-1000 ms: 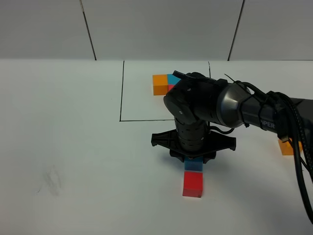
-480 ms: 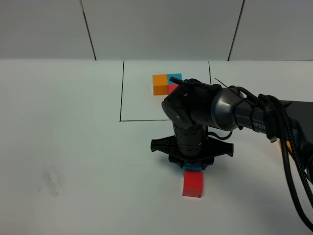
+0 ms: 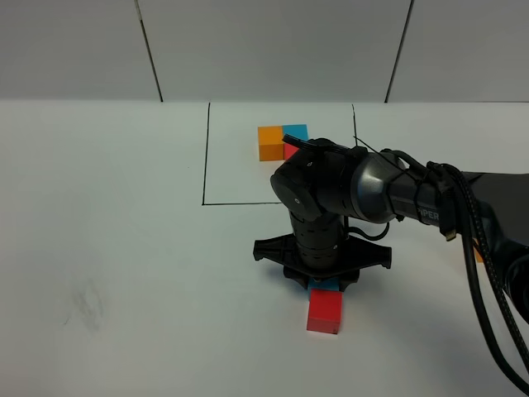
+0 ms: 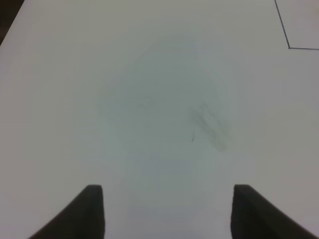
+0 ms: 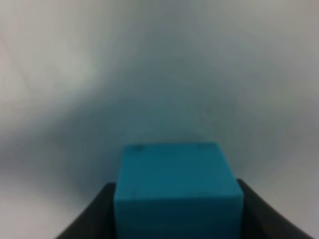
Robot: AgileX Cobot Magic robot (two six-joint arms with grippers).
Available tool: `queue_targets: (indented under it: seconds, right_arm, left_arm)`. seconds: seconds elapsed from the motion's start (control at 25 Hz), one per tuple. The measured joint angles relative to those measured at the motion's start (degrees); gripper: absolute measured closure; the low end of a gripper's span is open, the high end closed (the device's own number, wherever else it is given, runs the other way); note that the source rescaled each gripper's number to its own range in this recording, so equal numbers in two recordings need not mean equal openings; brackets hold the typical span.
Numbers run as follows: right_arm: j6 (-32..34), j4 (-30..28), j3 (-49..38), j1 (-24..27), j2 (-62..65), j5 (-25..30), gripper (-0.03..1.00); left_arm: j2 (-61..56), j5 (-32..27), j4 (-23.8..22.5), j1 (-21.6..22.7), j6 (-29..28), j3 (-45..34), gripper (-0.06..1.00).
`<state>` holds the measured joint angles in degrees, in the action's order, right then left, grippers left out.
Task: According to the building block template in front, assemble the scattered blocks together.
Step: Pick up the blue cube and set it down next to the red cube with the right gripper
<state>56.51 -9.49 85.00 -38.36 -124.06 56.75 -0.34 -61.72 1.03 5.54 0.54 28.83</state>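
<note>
The building block template (image 3: 279, 141) lies inside a thin black rectangle (image 3: 204, 157) at the back: orange and blue in a row, with red partly hidden by my right arm. My right gripper (image 3: 324, 281) points straight down and is shut on the loose blue cube (image 3: 329, 285). The right wrist view shows this blue cube (image 5: 178, 184) between the fingers (image 5: 99, 214). It sits directly behind the loose red cube (image 3: 324, 313); I cannot tell whether they touch. The loose orange cube is mostly hidden behind my right arm. My left gripper (image 4: 169, 211) is open and empty over bare table.
The white table (image 3: 124, 248) carries a faint grey smudge (image 3: 87, 302) at the front left, which also shows in the left wrist view (image 4: 209, 122). My right arm and its cables (image 3: 463, 223) cross the right side. A white panelled wall (image 3: 273, 50) stands behind.
My right gripper has moved slightly forward and down with the blue cube, closing on the red cube. More of the template has come into view behind the arm.
</note>
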Motion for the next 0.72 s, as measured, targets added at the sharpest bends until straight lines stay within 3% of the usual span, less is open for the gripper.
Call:
queue_targets:
  seconds: [0.72]
  right_arm:
    - [-1.87,-0.04,0.16,0.0,-0.56,0.35,0.7]
  left_arm:
    - [0.0,0.0,0.0,0.0,0.0,0.0,0.72]
